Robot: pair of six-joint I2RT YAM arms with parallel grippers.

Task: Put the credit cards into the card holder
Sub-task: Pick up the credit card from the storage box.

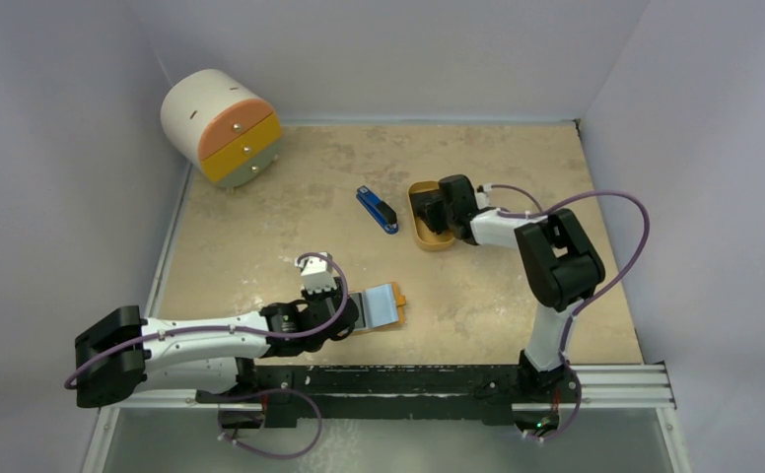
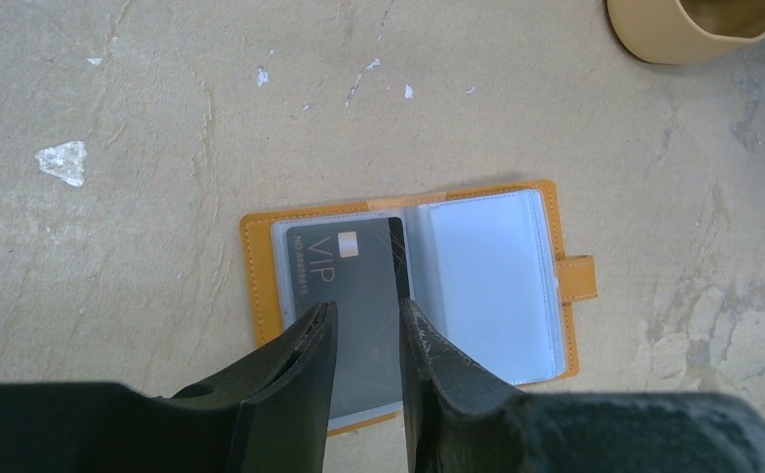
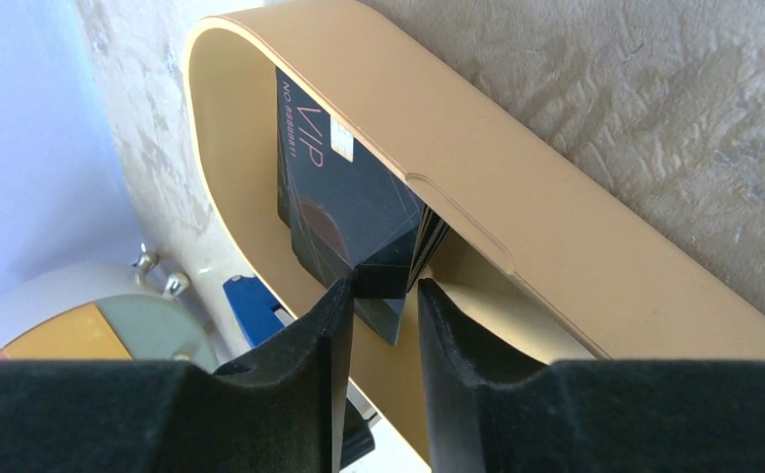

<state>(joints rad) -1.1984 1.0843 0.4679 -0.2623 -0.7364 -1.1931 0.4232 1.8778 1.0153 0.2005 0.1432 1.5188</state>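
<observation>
The orange card holder (image 2: 256, 276) lies open on the table, clear sleeves facing up. One dark grey credit card (image 2: 354, 276) marked VIP sits in its left sleeve. My left gripper (image 2: 367, 310) hovers low over that card with its jaws apart and nothing between them. In the top view it is at the holder's (image 1: 383, 305) left end. More dark credit cards (image 3: 339, 187) stand tilted inside the oval orange tray (image 3: 556, 246). My right gripper (image 3: 383, 288) reaches into the tray, and its fingertips are closing on the cards' lower corner.
A blue-and-black stapler-like bar (image 1: 377, 209) lies just left of the tray (image 1: 436, 241). A round white drawer unit with orange and yellow drawers (image 1: 223, 126) stands at the back left. Walls enclose the table on three sides.
</observation>
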